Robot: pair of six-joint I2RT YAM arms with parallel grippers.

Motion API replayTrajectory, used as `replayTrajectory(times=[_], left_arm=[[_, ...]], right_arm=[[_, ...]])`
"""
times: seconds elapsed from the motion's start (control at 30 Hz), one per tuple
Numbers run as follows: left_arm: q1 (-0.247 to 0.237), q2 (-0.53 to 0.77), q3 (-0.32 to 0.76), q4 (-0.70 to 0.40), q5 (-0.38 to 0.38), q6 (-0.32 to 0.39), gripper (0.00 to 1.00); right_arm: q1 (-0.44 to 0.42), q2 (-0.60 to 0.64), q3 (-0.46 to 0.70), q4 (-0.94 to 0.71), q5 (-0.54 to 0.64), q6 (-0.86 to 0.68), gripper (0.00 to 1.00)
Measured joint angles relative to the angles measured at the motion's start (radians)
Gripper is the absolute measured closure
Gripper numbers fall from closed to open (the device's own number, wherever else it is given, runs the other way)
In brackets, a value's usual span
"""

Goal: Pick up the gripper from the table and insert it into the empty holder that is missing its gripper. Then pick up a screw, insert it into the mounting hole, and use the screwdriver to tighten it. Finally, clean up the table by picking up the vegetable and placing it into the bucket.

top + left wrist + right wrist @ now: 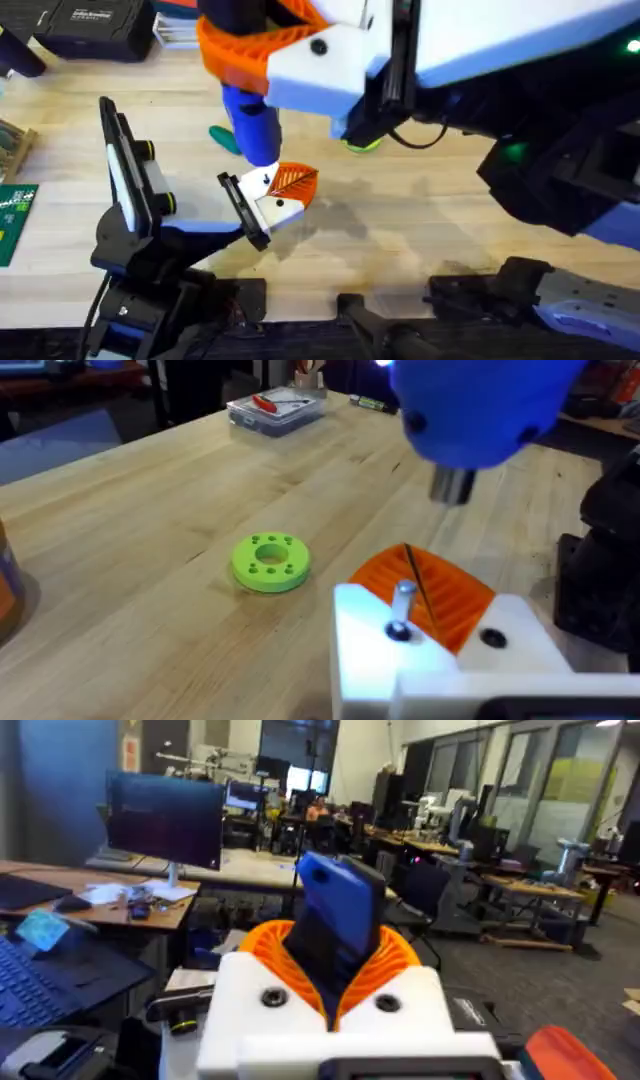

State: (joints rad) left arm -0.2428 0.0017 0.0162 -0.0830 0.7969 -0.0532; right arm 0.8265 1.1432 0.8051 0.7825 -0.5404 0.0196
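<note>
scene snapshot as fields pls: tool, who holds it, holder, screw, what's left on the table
tool: screwdriver, upright, tip down over the holder
held_by: right gripper, shut on the blue body
holder: white block, orange gripper fitted
screw: stands up from the holder's face, looks not yet seated
vegetable: on the table, partly behind the screwdriver
other: green disc, clear box
</note>
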Motion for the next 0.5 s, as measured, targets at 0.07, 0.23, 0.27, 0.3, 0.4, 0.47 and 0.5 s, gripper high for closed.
replayTrajectory(times=[0.07, 0.23, 0.27, 0.3, 0.4, 0.47, 0.5], left_arm=[[0.000, 0.000, 0.000, 0.000, 0.000, 0.000, 0.996], [0.000, 0.000, 0.000, 0.000, 0.000, 0.000, 0.996], [0.000, 0.000, 0.000, 0.000, 0.000, 0.000, 0.996], [0.000, 0.000, 0.000, 0.000, 0.000, 0.000, 0.996], [0.000, 0.000, 0.000, 0.000, 0.000, 0.000, 0.996], [0.000, 0.000, 0.000, 0.000, 0.000, 0.000, 0.996], [0.000, 0.000, 0.000, 0.000, 0.000, 0.000, 0.996]], right_arm=[[0.001, 0.000, 0.000, -0.007, 0.000, -0.001, 0.977], [-0.022, 0.000, 0.000, -0.046, 0.000, -0.011, 0.977], [-0.033, 0.000, 0.000, -0.074, 0.000, -0.023, 0.977], [-0.047, 0.000, 0.000, -0.112, 0.003, -0.042, 0.977], [-0.104, 0.000, 0.000, -0.269, 0.061, -0.124, 0.977], [-0.151, 0.000, 0.001, -0.398, 0.143, -0.213, 0.977], [-0.172, 0.000, 0.001, -0.455, 0.188, -0.260, 0.977]])
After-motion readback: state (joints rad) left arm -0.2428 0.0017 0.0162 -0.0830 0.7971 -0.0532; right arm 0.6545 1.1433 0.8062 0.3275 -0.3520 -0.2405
